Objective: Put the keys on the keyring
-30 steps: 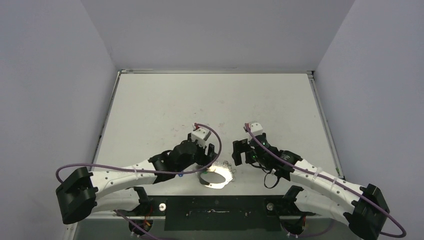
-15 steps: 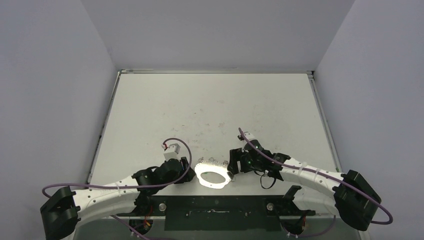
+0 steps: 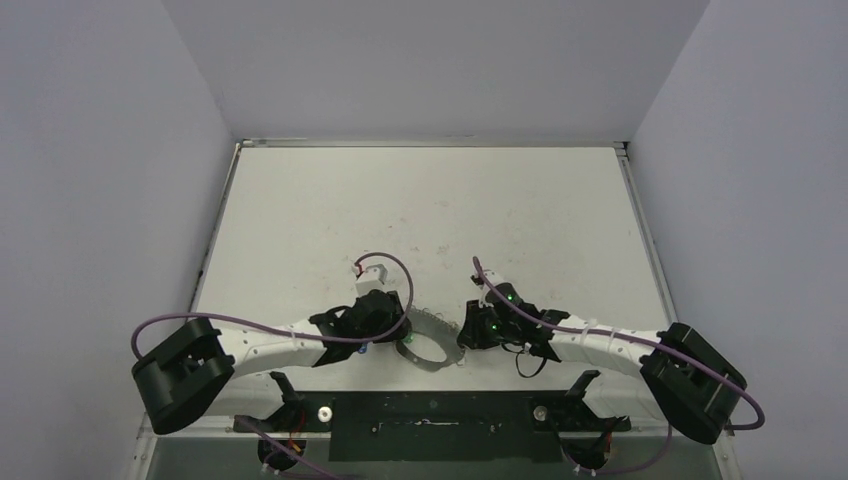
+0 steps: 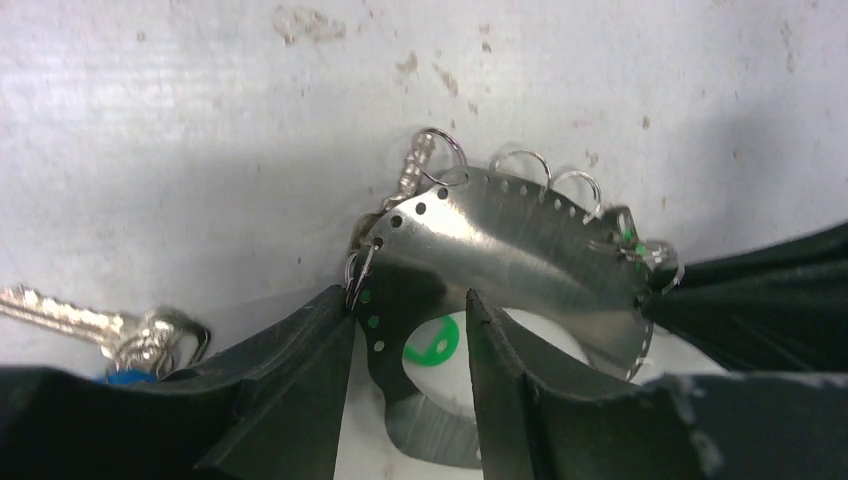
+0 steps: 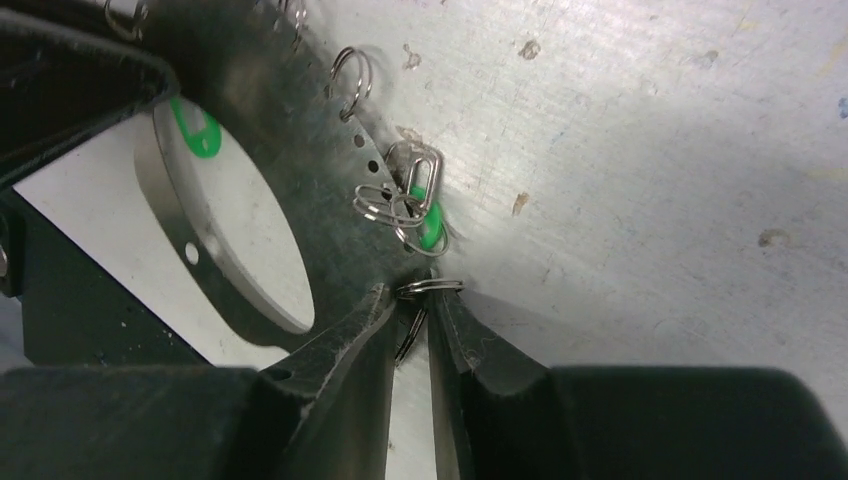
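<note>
Right gripper (image 5: 410,295) pinches keyring (image 5: 320,215) rim; left gripper (image 4: 407,300) straddles its band, clamp unclear; blue key (image 4: 70,315) just left.

You get even, bright overhead light and soft shadows; the wide silvery metal hoop (image 4: 520,250) glares, and the wrist views' near edges go soft.

Left arm (image 3: 270,345) and right arm (image 3: 600,343) meet at the keyring (image 3: 438,324).

No word, number or brand name can be read anywhere on this workbench. The nearest thing to a sign is a green ring-shaped patch (image 4: 432,343), glimpsed through the opening of the keyring (image 4: 520,250), and it carries no legible lettering.
</note>
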`<state>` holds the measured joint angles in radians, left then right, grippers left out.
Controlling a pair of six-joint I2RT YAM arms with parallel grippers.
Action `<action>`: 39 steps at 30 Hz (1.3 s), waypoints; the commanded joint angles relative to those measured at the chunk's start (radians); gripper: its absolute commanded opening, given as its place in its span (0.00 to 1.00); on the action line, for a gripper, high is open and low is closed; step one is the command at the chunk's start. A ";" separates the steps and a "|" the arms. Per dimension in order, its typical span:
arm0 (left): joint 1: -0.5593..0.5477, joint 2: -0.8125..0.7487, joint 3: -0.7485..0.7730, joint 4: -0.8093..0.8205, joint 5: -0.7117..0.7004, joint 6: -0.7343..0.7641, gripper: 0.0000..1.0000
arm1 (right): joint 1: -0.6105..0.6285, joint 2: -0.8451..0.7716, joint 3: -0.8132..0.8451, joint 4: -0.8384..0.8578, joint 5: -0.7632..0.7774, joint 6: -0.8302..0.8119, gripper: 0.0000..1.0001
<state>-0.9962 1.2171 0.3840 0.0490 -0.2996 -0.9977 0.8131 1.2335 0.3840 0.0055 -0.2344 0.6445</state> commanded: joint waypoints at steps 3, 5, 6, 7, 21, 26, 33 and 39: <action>0.085 0.183 0.182 0.048 0.126 0.185 0.41 | 0.051 -0.079 -0.088 0.032 -0.056 0.107 0.18; 0.100 0.251 0.235 0.062 0.162 0.246 0.40 | 0.083 -0.120 -0.117 0.070 -0.051 0.168 0.18; 0.103 0.272 0.259 0.072 0.171 0.265 0.39 | 0.098 -0.132 -0.127 0.093 -0.051 0.190 0.19; 0.105 0.296 0.279 0.078 0.181 0.294 0.39 | 0.112 -0.145 -0.132 0.111 -0.051 0.208 0.20; 0.105 0.126 0.219 0.015 0.111 0.361 0.46 | -0.051 -0.274 0.104 -0.259 0.044 0.001 0.70; 0.101 -0.016 0.114 0.018 0.139 0.294 0.46 | -0.141 -0.092 0.165 -0.166 -0.088 -0.060 0.54; 0.088 -0.193 -0.019 0.018 0.140 0.230 0.44 | -0.212 0.098 0.210 -0.080 -0.242 -0.097 0.29; 0.088 -0.272 -0.052 -0.014 0.110 0.226 0.43 | -0.209 0.109 0.145 -0.071 -0.268 -0.086 0.15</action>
<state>-0.9039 0.9894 0.3340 0.0307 -0.1642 -0.7544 0.6022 1.3556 0.5522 -0.1230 -0.4576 0.5694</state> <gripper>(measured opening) 0.433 0.182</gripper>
